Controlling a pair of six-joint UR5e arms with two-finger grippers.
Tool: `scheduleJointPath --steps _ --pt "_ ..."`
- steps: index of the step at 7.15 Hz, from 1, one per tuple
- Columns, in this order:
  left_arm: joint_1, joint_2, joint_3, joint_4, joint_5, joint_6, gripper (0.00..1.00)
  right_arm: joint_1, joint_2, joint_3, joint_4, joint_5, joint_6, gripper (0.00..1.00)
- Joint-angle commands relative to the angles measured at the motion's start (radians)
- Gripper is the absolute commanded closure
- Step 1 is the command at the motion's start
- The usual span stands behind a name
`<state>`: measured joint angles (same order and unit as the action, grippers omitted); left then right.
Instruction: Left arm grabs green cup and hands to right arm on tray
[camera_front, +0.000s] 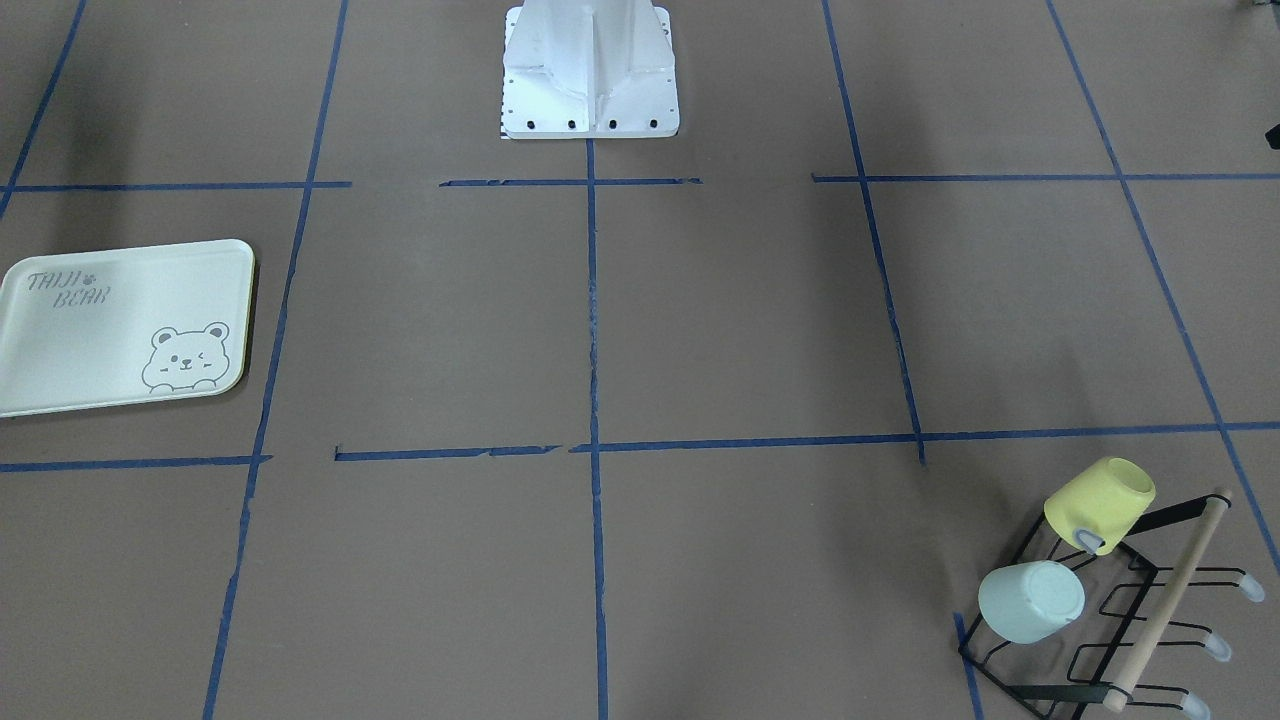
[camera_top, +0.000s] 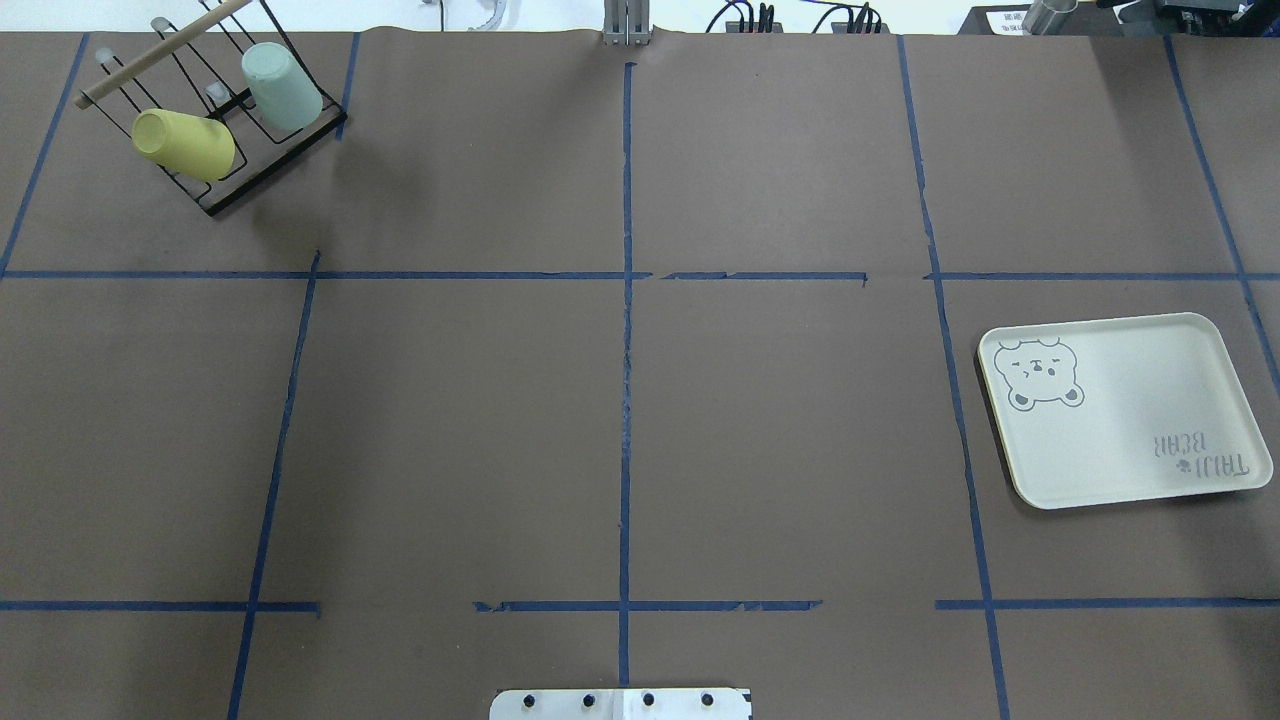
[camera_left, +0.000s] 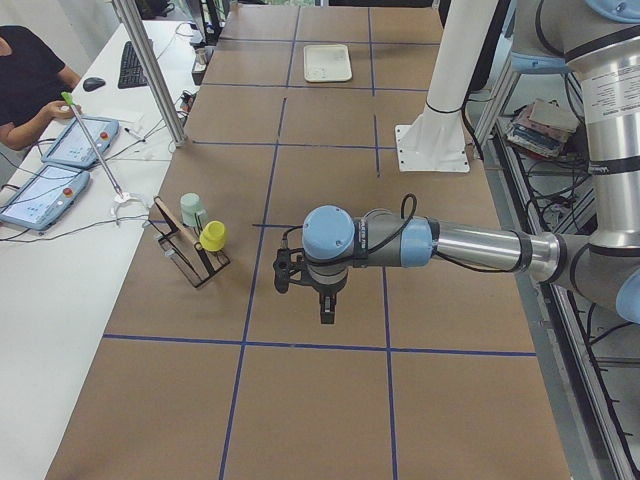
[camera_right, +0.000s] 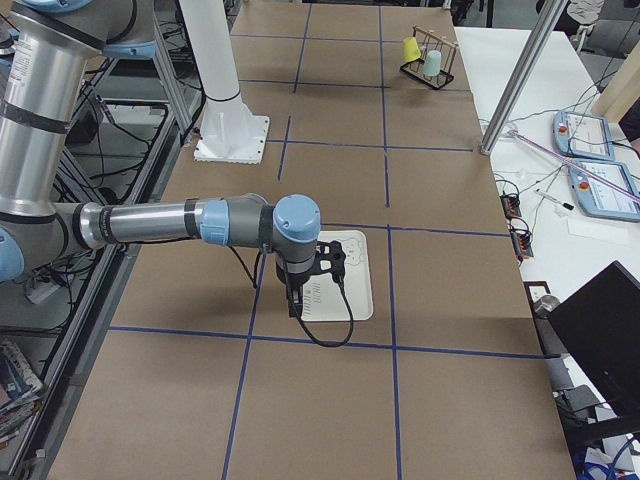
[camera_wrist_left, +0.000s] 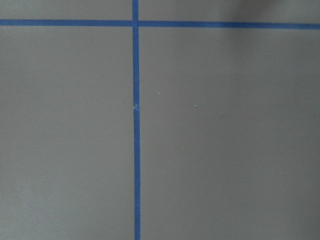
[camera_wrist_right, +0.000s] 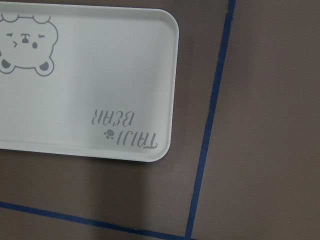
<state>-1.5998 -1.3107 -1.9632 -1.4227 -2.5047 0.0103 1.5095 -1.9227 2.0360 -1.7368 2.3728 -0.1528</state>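
The green cup (camera_front: 1030, 600) sits mouth-down and tilted on a black wire rack (camera_front: 1120, 615) at the table's far corner on my left side; it also shows in the overhead view (camera_top: 280, 87). The tray (camera_top: 1130, 420) lies flat and empty on my right side, and fills the upper left of the right wrist view (camera_wrist_right: 100, 75). The left gripper (camera_left: 327, 308) hangs above the table, well apart from the rack. The right gripper (camera_right: 296, 303) hovers above the tray's (camera_right: 355, 285) near edge. Both show only in the side views, so I cannot tell if they are open or shut.
A yellow cup (camera_front: 1098, 500) rests on the same rack beside the green cup, under a wooden handle bar (camera_front: 1170, 600). The white robot pedestal (camera_front: 590, 70) stands at the table's robot side. A seated operator (camera_left: 30, 80) and teach pendants are at a side desk.
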Motion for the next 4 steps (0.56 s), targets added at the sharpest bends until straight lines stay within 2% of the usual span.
scheduleJointPath --steps 1,4 --pt "-0.002 0.011 -0.008 -0.007 0.036 -0.003 0.0 0.001 0.001 0.001 0.002 -0.001 -0.001 0.0" --pt "0.0 0.004 0.01 -0.007 0.038 -0.012 0.0 0.0 0.007 0.001 0.008 -0.003 0.008 0.0"
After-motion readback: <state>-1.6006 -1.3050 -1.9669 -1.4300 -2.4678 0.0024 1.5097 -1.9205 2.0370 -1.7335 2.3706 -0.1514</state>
